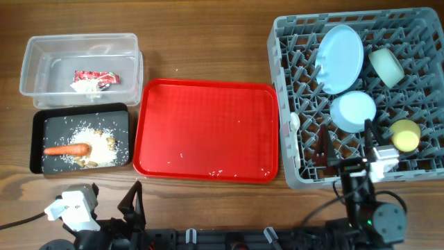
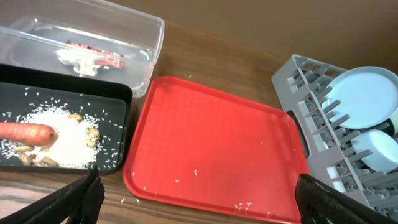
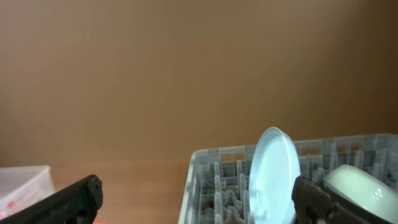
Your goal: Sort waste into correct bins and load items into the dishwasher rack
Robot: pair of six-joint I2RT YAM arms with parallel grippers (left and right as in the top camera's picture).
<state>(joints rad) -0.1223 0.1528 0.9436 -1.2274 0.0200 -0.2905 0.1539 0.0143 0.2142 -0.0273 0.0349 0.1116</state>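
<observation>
The clear tub [image 1: 31, 66] holds the red-and-white wrapper [image 1: 97, 76] and the white tissue [image 1: 87, 87]. The black tray [image 1: 38, 132] holds the carrot [image 1: 67, 149] and crumbs [image 1: 97, 142]. The grey rack [image 1: 288, 69] holds the blue plate [image 1: 340, 59] on edge, the mint bowl [image 1: 386, 66], the blue bowl [image 1: 352, 111], the yellow cup [image 1: 405, 135] and the white spoon [image 1: 295, 123]. My left gripper [image 2: 199, 211] is open and empty at the table's front edge. My right gripper [image 3: 196, 205] is open and empty over the rack's front.
The flat red tray [image 1: 208, 128] lies between the black tray and the rack, with a few stray grains on it. In the left wrist view, loose grains lie on the wood by the red tray's [image 2: 217, 143] front corner.
</observation>
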